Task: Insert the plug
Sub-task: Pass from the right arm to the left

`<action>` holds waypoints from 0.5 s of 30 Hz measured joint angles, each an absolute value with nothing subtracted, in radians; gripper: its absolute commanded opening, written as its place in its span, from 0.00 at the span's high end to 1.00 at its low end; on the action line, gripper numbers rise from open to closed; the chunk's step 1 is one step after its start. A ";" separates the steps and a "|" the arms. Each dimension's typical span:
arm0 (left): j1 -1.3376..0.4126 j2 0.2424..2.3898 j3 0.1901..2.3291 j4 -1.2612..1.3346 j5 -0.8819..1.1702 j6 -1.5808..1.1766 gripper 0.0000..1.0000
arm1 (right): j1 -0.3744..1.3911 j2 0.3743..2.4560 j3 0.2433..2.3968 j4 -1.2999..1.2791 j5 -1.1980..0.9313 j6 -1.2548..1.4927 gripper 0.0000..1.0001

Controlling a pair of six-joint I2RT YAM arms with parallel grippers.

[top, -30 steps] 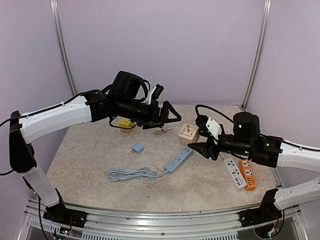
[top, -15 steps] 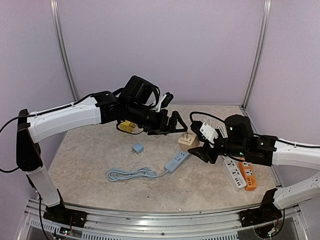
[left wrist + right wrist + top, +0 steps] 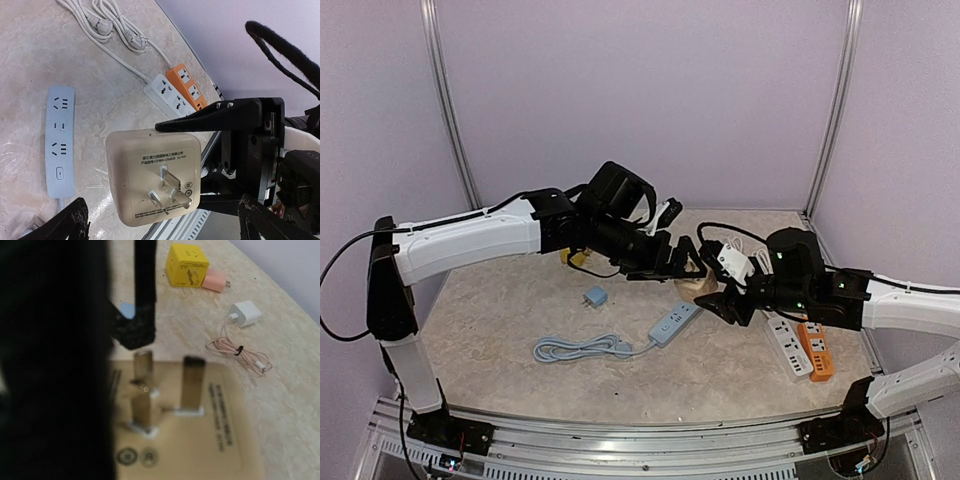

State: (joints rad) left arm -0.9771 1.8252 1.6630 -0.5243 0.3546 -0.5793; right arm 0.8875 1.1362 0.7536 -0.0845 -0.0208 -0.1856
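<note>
Right gripper [image 3: 713, 297] pinches the beige square plug adapter [image 3: 152, 177]; left gripper [image 3: 685, 262] is spread wide. I'd square up before closing.

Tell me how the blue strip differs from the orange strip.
The blue strip lies alone; the orange strip lies right beside a white strip. The blue strip has a grey-blue cord, the orange strip a white cord. Both lie flat, sockets up, nothing plugged in.

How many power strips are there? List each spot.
3: blue strip mid-table; white strip and orange strip side by side at right. More may be hidden.
</note>
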 measured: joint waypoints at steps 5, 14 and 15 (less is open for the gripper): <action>-0.979 1.845 1.675 -0.524 0.357 -0.585 0.09 | 0.888 1.136 0.757 -0.085 -0.021 -0.184 1.00; -0.984 1.867 1.676 -0.525 0.356 -0.591 0.15 | 0.888 1.137 0.757 -0.085 -0.028 -0.184 1.00; -0.984 1.869 1.677 -0.525 0.356 -0.592 0.16 | 0.888 1.138 0.757 -0.085 -0.029 -0.184 1.00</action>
State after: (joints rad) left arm -0.9840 1.8687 1.6768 -0.5251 0.3565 -0.5922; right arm 0.8875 1.1378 0.7567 -0.0849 -0.0292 -0.1844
